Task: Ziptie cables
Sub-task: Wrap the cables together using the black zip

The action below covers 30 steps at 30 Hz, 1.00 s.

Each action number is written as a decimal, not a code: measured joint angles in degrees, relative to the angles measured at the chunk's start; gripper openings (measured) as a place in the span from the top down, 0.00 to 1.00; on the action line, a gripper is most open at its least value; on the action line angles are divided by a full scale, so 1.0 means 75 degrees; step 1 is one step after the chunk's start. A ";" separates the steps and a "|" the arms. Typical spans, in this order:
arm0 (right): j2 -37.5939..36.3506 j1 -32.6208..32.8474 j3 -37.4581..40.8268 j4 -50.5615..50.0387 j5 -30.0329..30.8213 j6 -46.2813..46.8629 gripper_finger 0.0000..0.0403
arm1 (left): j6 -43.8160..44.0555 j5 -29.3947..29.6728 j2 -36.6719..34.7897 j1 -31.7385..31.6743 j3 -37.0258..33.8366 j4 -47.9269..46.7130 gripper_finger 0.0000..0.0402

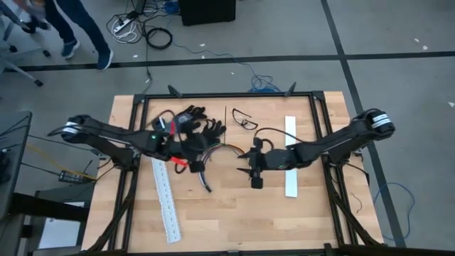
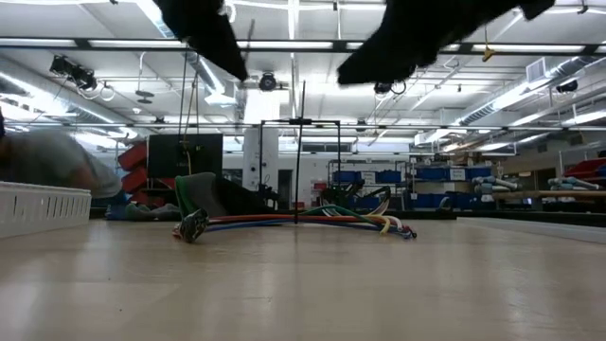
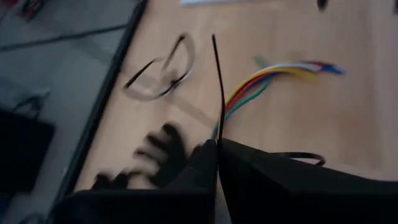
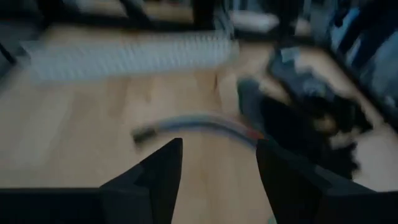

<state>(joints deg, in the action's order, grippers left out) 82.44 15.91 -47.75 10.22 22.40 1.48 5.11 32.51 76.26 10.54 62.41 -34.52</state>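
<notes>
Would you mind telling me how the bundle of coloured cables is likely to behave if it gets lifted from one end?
The cables already lie in a loose curve on the table, so they would probably droop rather than stay straight. Their far ends fan apart, so the strands may splay. They look thin, so probably light and easily dragged.

No readable text, label, brand, number or sign showing in any view. Nothing legible appearing on desk point(image 1: 234, 213), on slotted white strips point(image 1: 165, 201) or on arms. Low view showing blue bins point(image 2: 379, 176) on shelves in room behind, any markings there staying too small to read. Both wrist views blurring too much for lettering.
</notes>
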 joint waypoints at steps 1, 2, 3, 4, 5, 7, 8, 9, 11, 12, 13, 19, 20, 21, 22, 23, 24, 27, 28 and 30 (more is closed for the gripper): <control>0.0223 -0.0081 0.0003 0.0128 -0.0034 -0.0002 0.51 | 0.0240 0.0203 -0.0152 -0.0009 0.0000 -0.0329 1.00; 0.0431 -0.0147 0.0001 0.0339 -0.0077 -0.0028 0.51 | 0.0499 0.0464 -0.0349 -0.0020 0.0008 -0.0645 1.00; 0.0622 -0.0224 0.0000 0.0502 -0.0127 -0.0120 0.51 | 0.0845 0.0741 -0.0551 -0.0042 0.0006 -0.1079 1.00; 0.0830 -0.0310 0.0000 0.0760 -0.0272 -0.0285 0.52 | 0.1344 0.1017 -0.0677 -0.0058 0.0001 -0.1476 1.00; 0.1045 -0.0402 -0.0007 0.1028 -0.0529 -0.0472 0.52 | 0.1824 0.1225 -0.0816 -0.0091 -0.0022 -0.1656 1.00; 0.1469 -0.0610 -0.0003 0.1614 -0.1329 -0.0935 0.53 | 0.2823 0.1531 -0.1118 -0.0042 -0.0256 -0.1917 1.00; 0.1676 -0.0705 -0.0005 0.1972 -0.1765 -0.1211 0.53 | 0.3256 0.1544 -0.1230 0.0016 -0.0416 -0.1908 1.00; 0.1870 -0.0791 -0.0005 0.2292 -0.2199 -0.1528 0.53 | 0.3623 0.1547 -0.1330 0.0112 -0.0575 -0.1732 1.00; 0.2204 -0.0969 -0.0030 0.2711 -0.2850 -0.2137 0.53 | 0.4325 0.1477 -0.1477 0.0362 -0.0906 -0.1647 1.00; 0.2371 -0.1057 -0.0084 0.2723 -0.3107 -0.2419 0.53 | 0.4684 0.1374 -0.1494 0.0457 -0.1069 -0.1749 1.00; 0.2532 -0.1148 -0.0167 0.2711 -0.3263 -0.2738 0.53 | 0.5033 0.1237 -0.1491 0.0552 -0.1193 -0.1714 1.00; 0.3501 -0.1356 -0.0756 0.2579 -0.3365 -0.7191 0.55 | 0.6829 0.0494 -0.1442 0.1281 -0.1865 -0.1292 1.00; 0.3679 -0.1350 -0.0909 0.2582 -0.3364 -0.7791 0.56 | 0.7096 0.0408 -0.1426 0.1402 -0.1907 -0.1275 1.00; 0.3802 -0.1340 -0.1049 0.2496 -0.3377 -0.8237 0.56 | 0.7365 0.0329 -0.1421 0.1540 -0.1946 -0.1354 1.00; 0.3949 -0.1335 -0.1254 0.2430 -0.3413 -0.8586 0.57 | 0.7601 0.0295 -0.1424 0.1688 -0.1951 -0.1412 1.00; 0.4138 -0.1340 -0.1511 0.2410 -0.3418 -0.8801 0.58 | 0.7819 0.0264 -0.1427 0.1832 -0.1946 -0.1355 1.00; 0.4306 -0.1349 -0.1764 0.2263 -0.3421 -0.8964 0.58 | 0.7991 0.0190 -0.1427 0.1955 -0.1927 -0.1359 1.00; 0.4934 -0.1394 -0.2744 0.1716 -0.3426 -0.9161 0.59 | 0.8462 0.0115 -0.1451 0.2168 -0.1679 -0.1882 1.00; 0.5139 -0.1394 -0.3131 0.1442 -0.3455 -0.9179 0.59 | 0.8603 0.0128 -0.1465 0.2218 -0.1553 -0.2153 1.00; 0.5511 -0.1400 -0.3926 0.0720 -0.3464 -0.9267 0.59 | 0.8874 0.0135 -0.1484 0.2297 -0.1291 -0.2942 1.00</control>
<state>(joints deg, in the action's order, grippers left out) 123.77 5.41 -77.19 15.62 -3.58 -68.02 71.66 33.53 65.13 27.77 52.73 -56.58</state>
